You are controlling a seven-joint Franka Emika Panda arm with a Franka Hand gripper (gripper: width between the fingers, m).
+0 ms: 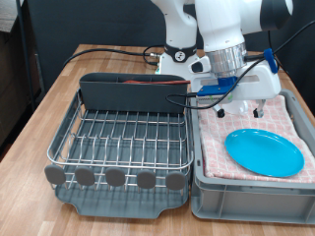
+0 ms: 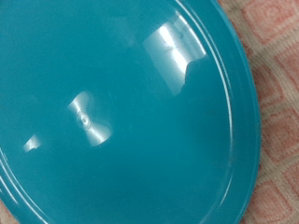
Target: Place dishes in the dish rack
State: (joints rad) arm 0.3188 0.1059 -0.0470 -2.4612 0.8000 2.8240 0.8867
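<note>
An oval light-blue plate (image 1: 264, 152) lies flat on the pink checked cloth in the grey tub (image 1: 251, 192) at the exterior view's right. My gripper (image 1: 230, 98) hangs over the tub's far part, just above and behind the plate's far rim, apart from it. In the wrist view the plate (image 2: 121, 112) fills nearly the whole picture and no fingers show. The dish rack (image 1: 123, 138), a silver wire grid in a dark grey tray, stands to the left of the tub with nothing on its grid.
The rack's tall grey back compartment (image 1: 133, 93) has a thin reddish-brown strip along its top that I cannot identify. Black cables run across the wooden table (image 1: 59, 88) behind the rack. The robot's base stands at the far edge.
</note>
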